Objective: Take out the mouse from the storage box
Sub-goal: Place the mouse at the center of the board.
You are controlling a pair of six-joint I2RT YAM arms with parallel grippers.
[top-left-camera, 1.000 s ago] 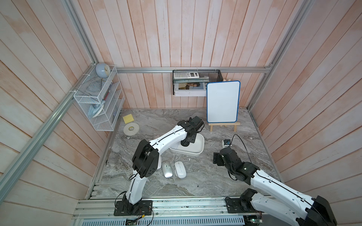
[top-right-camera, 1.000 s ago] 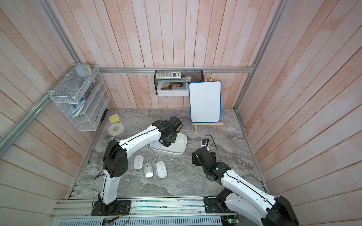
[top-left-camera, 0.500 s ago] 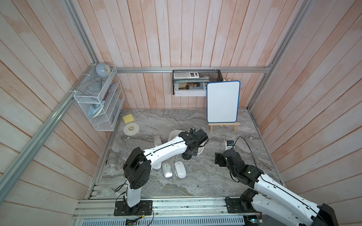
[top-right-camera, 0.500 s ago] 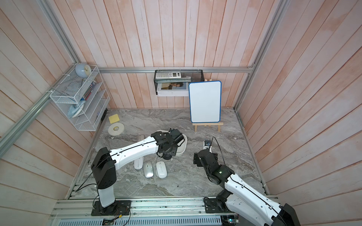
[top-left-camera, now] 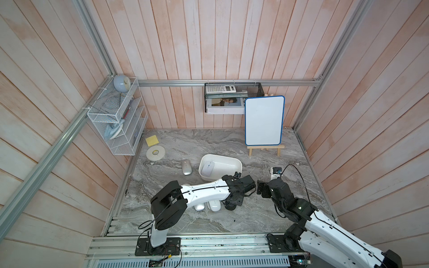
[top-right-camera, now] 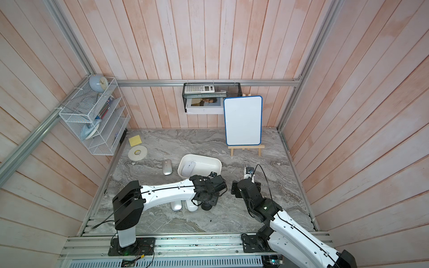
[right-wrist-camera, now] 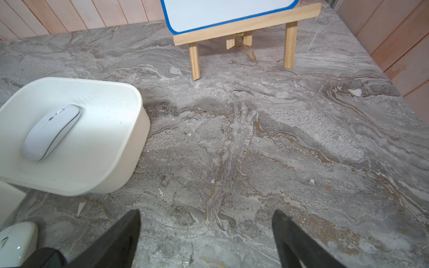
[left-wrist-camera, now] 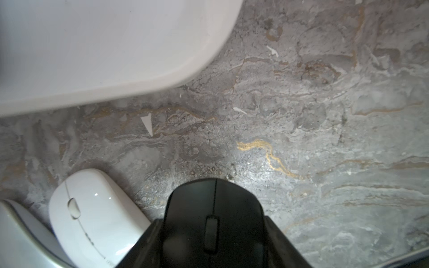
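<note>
One white mouse [top-left-camera: 208, 168] lies in the storage box [top-left-camera: 228, 163], at its left end, long side pointing front to back. Left gripper [left-wrist-camera: 213, 236], nearer, holds a black mouse [left-wrist-camera: 213, 201] toward the counter's [top-left-camera: 255, 215] front edge. Right gripper [right-wrist-camera: 206, 212] is wide open, empty, beside the box.

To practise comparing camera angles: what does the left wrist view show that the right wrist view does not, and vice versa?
Left wrist only: the left tool gripping a black mouse. Right wrist only: the open right tool, a pale mouse inside the storage box, the whiteboard on its easel. Both: the storage box, the marble table, a glossy white mouse on it.
</note>
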